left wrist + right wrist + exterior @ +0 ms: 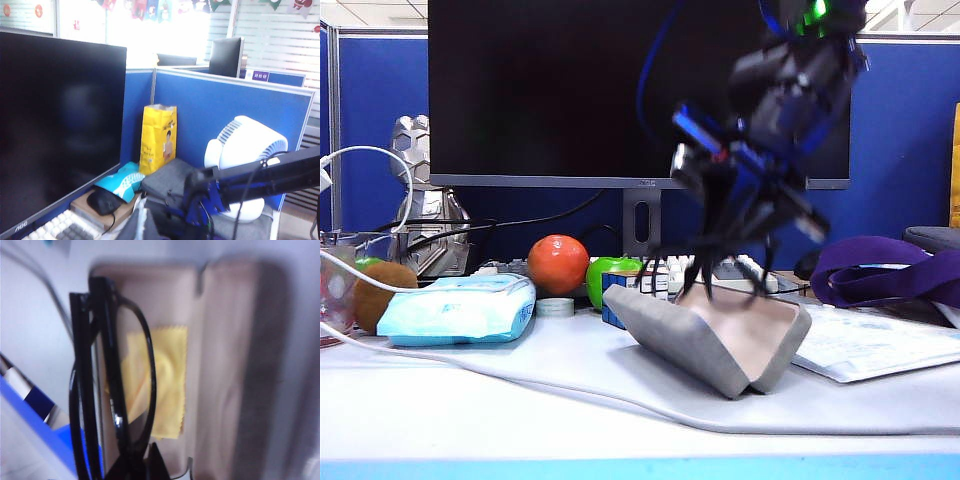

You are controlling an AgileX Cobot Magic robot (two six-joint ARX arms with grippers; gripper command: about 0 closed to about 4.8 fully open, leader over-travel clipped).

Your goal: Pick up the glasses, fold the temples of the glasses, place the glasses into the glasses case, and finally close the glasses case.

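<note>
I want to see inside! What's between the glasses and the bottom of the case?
A yellow cloth lies in the open case, under the glasses that the right gripper holds; the right wrist view shows it.

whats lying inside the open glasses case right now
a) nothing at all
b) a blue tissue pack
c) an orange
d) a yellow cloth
d: the right wrist view shows a yellow cloth on the pale lining of the open glasses case, below the folded glasses that the shut right gripper holds over it.
</note>
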